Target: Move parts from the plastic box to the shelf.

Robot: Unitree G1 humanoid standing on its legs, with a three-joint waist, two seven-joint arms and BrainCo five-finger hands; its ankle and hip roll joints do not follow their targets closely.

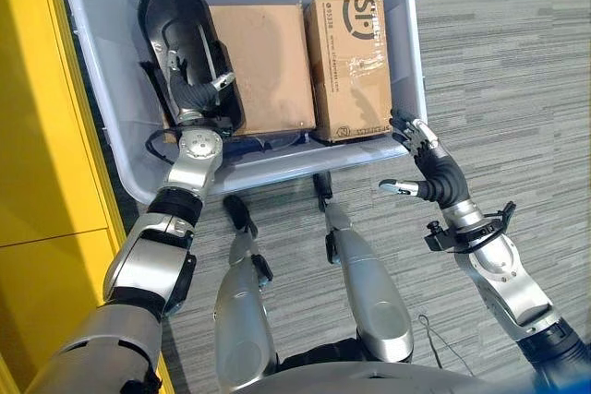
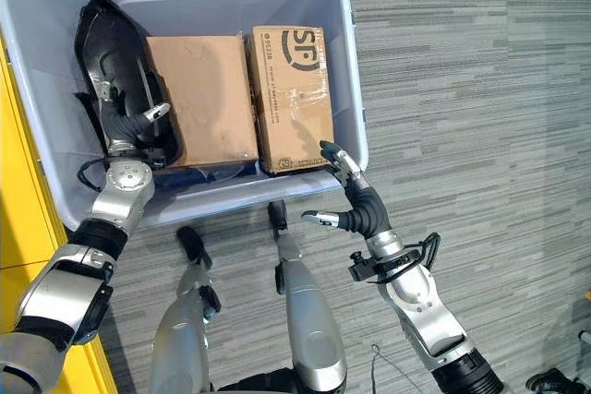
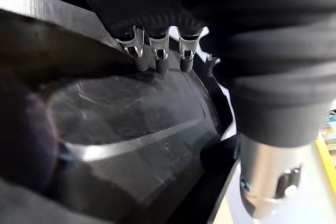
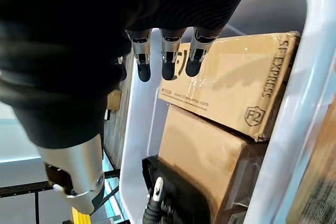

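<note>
Left robot hand (image 1: 196, 89) lies inside the plastic box (image 1: 406, 53), fingers spread on the black part (image 1: 171, 16), long axis 12-to-6 o'clock. Right robot hand (image 1: 427, 168) hangs spread at the rim.

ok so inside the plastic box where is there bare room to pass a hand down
No clear strip of bare floor shows in the plastic box, only the inner face of the far wall beyond both cardboard boxes. The near half is crowded: part and boxes sit side by side, the left hand on the part. The right hand hovers open at the near rim.
</note>
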